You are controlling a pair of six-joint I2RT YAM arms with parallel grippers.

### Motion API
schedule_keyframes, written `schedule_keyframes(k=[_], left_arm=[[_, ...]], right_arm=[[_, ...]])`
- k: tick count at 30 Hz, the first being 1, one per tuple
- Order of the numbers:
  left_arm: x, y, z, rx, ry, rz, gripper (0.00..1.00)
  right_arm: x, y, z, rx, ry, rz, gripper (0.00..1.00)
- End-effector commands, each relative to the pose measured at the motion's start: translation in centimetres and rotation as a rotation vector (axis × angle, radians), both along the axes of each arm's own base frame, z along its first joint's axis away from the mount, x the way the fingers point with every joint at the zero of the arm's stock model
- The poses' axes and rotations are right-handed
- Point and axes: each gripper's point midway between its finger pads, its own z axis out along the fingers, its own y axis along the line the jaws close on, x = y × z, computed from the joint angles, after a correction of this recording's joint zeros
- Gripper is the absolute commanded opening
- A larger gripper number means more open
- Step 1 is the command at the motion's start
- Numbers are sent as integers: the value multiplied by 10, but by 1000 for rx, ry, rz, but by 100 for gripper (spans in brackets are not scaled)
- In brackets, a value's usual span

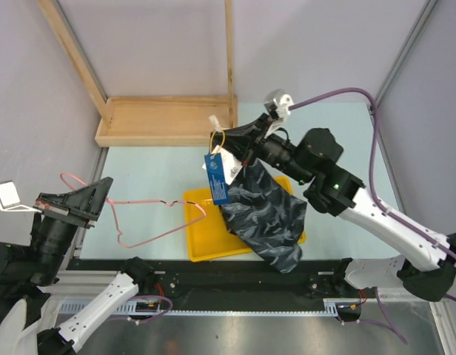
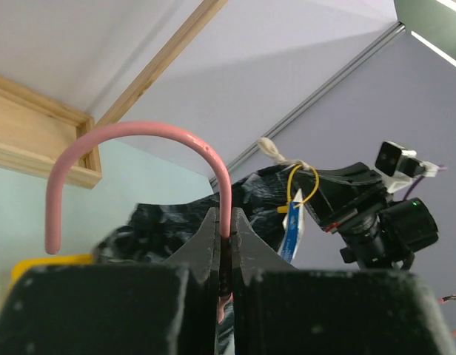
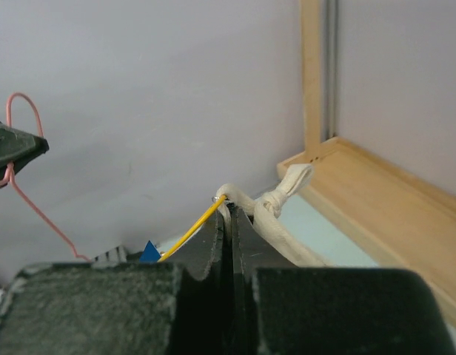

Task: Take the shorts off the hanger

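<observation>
The black shorts [image 1: 265, 214] with a pale grey wavy print hang from my right gripper [image 1: 226, 138] over the yellow tray [image 1: 202, 240]. That gripper is shut on their waistband by the white drawstring [image 3: 276, 200] and a yellow tag loop [image 3: 191, 231]. A blue tag [image 1: 215, 177] dangles at the left. The pink wire hanger [image 1: 161, 203] is held out flat by my left gripper [image 1: 104, 189], which is shut on the wire just below the hook [image 2: 139, 132]. The hanger's right tip ends close to the shorts' left edge; I cannot tell whether they touch.
A shallow wooden tray [image 1: 161, 122] lies at the back of the table, with wooden posts [image 1: 229, 44] rising from it. Grey walls close in on both sides. A black rail [image 1: 235, 270] runs along the near edge.
</observation>
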Motion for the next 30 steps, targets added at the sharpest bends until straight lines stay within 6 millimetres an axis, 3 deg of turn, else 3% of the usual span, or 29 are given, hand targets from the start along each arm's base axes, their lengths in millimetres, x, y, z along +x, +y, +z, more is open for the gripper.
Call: schedule_keyframes(k=[1,6,11,16,19,23,24,26,27,30], left_arm=[[-8,10,6,8,-25,24,0],[-11,14,7,5,-30,35,1],[-14,18,10,5,-35,44,1],[-17,22,11,5,-40,53,0],[-19,23,11,6,-44,53,0],[-22,24,13,5,-50,49,0],[-23,24,13,4,-53,47,0],[-23,24,13,5,-52,44,0],[-23,23,13,5,-54,42,0],[-22,22,12,1,-56,37,1]], right_arm=[[-21,14,36,118,-72,162,0],[-15,35,28,142,-42,235,0],[-12,41,23,156,-15,298,0],[-1,30,-3,69,7,246,0],[13,19,-41,-20,42,203,0],[37,-22,-84,-69,136,160,0],[37,-25,-108,-113,194,164,0],[28,-32,-125,-171,206,168,0],[20,-34,-151,-224,267,178,0],[2,-46,-186,-304,356,144,0]])
